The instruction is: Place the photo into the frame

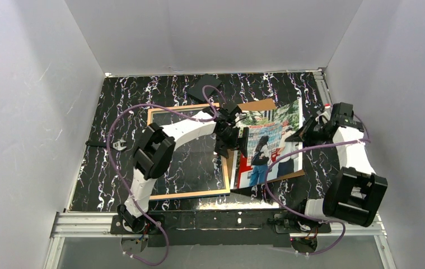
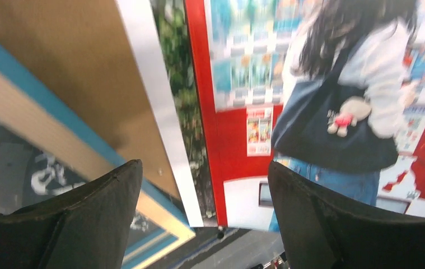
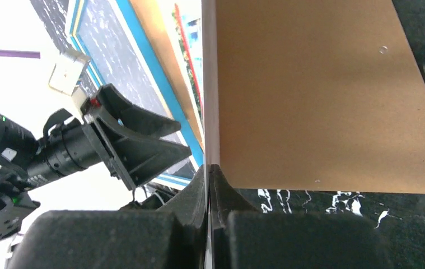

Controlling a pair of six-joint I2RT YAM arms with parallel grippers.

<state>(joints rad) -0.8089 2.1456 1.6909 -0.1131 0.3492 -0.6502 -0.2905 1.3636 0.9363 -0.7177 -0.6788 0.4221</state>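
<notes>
Right gripper (image 3: 209,171) is clamping down on the right edge of the photo (image 1: 271,140), which is lying picture-up on a brown backing board (image 3: 311,95), just right of the frame (image 1: 187,194). Left gripper (image 2: 204,168) is hanging wide open over the photo's left side, holding nothing. A small black slab (image 1: 204,87) is sitting at the far edge.

no readable text or numbers, signage on the photo (image 2: 243,84) too blurred
</notes>
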